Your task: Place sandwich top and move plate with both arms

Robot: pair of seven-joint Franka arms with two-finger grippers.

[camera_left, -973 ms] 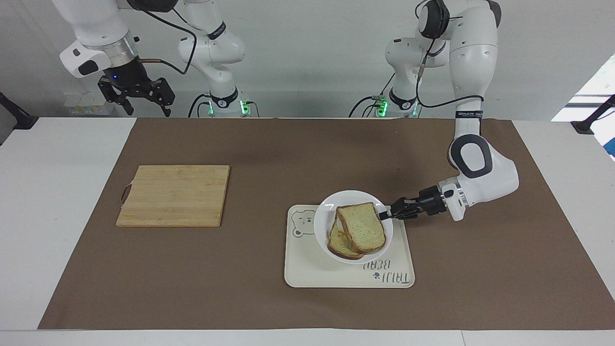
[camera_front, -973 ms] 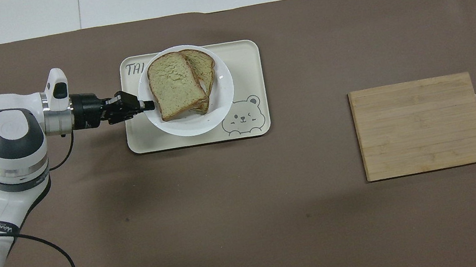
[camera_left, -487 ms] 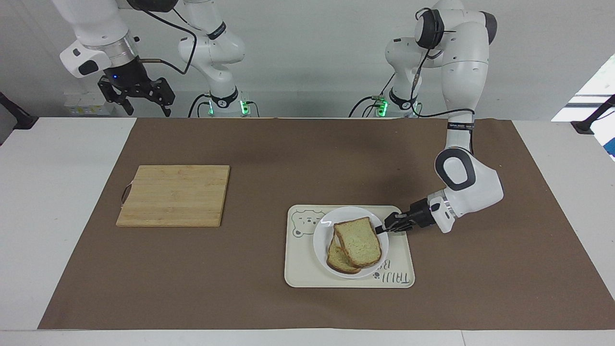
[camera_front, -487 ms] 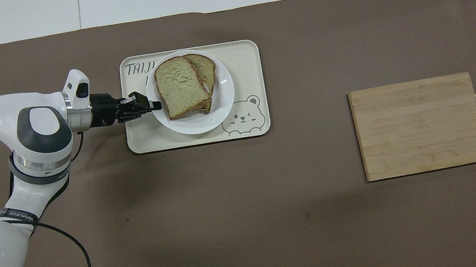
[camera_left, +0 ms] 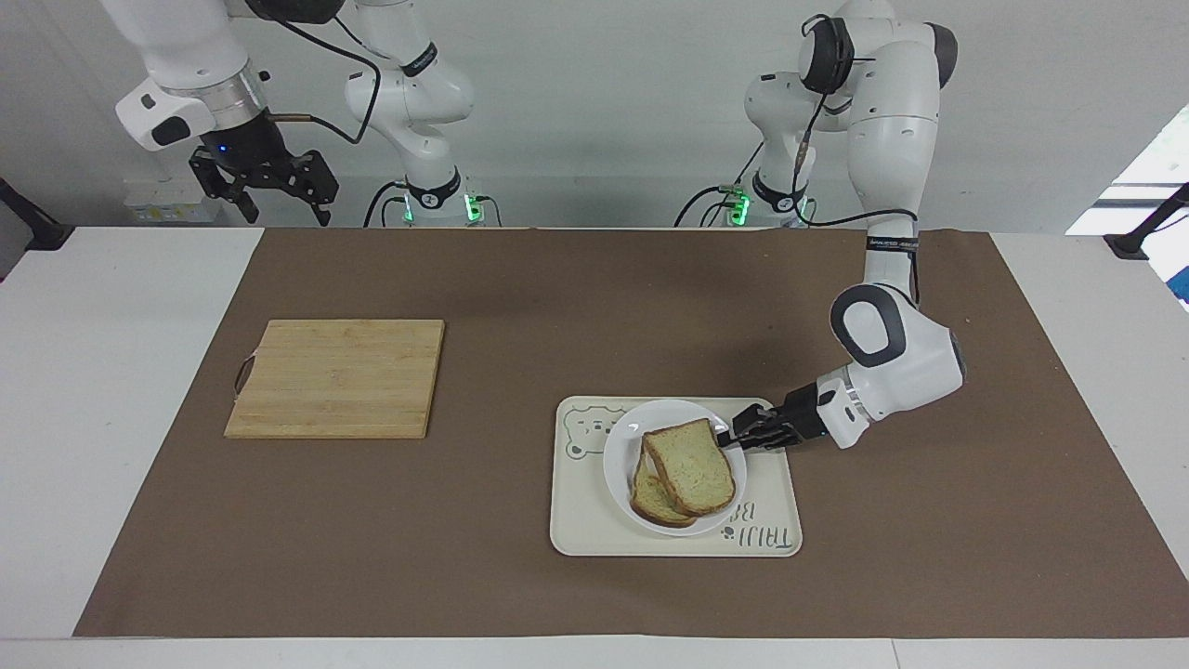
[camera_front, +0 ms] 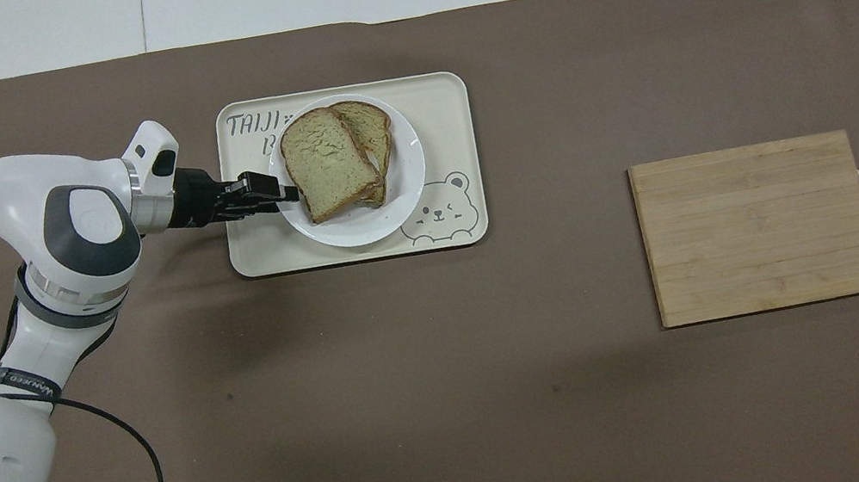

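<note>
The white plate (camera_left: 620, 457) (camera_front: 406, 192) rests on the cream tray (camera_left: 585, 531) (camera_front: 442, 99). On it the sandwich top (camera_left: 692, 466) (camera_front: 327, 162), a pale speckled slice with brown crust, lies askew over a lower slice. My left gripper (camera_left: 730, 439) (camera_front: 289, 195) sits low at the plate's rim, on the side toward the left arm's end of the table, touching or almost touching it. My right gripper (camera_left: 277, 197) hangs open and empty in the air by the table's edge at the right arm's end, where that arm waits.
A wooden cutting board (camera_left: 336, 377) (camera_front: 759, 226) lies on the brown mat toward the right arm's end. The tray bears a bear drawing and lettering. White table shows around the mat.
The left arm has come down and lowered the plate with the bread onto the tray. The right arm has not moved.
</note>
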